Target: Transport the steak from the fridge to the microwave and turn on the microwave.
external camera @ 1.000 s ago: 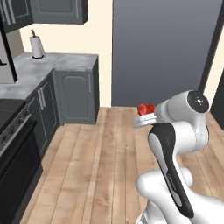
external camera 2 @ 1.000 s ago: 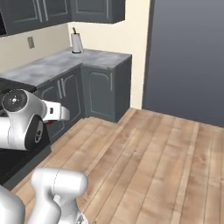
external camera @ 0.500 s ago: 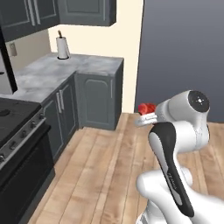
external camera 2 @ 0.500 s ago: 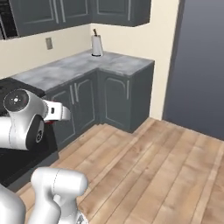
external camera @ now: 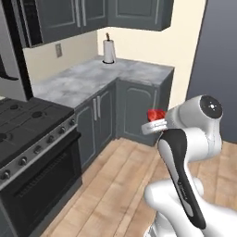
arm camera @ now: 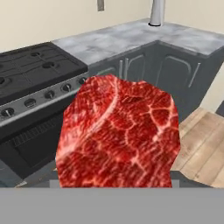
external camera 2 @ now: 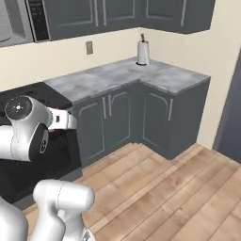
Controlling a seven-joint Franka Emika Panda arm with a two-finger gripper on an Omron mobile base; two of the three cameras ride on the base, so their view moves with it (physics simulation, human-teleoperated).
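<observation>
The steak (arm camera: 120, 133), a lumpy bright red marbled chunk, sits close in the middle of the hand view and hides the fingertips. My gripper (external camera: 155, 120) is shut on the steak (external camera: 155, 114), holding it at chest height in front of the arm, over the wooden floor. In the right base view the white hand (external camera 2: 65, 120) shows beside the arm's big joint, with a small red bit of the steak under it. The microwave (external camera 2: 16, 21) hangs high at the left above the stove, its black button panel (external camera 2: 38, 19) on its right; its grey front (external camera: 10, 44) also shows at the left edge. The fridge is out of view.
A black stove (external camera: 28, 134) with an oven door stands at the left. Dark grey cabinets (external camera: 139, 106) under a grey L-shaped counter (external camera: 92, 78) fill the corner, with a paper towel roll (external camera: 109, 50) on it. A tall dark grey panel (external camera: 220, 60) is at the right. Wooden floor (external camera 2: 179, 188) lies open.
The whole picture has swung: the base has turned, bringing the stove and microwave into view at the left. The steak stays in the gripper, held the same way.
</observation>
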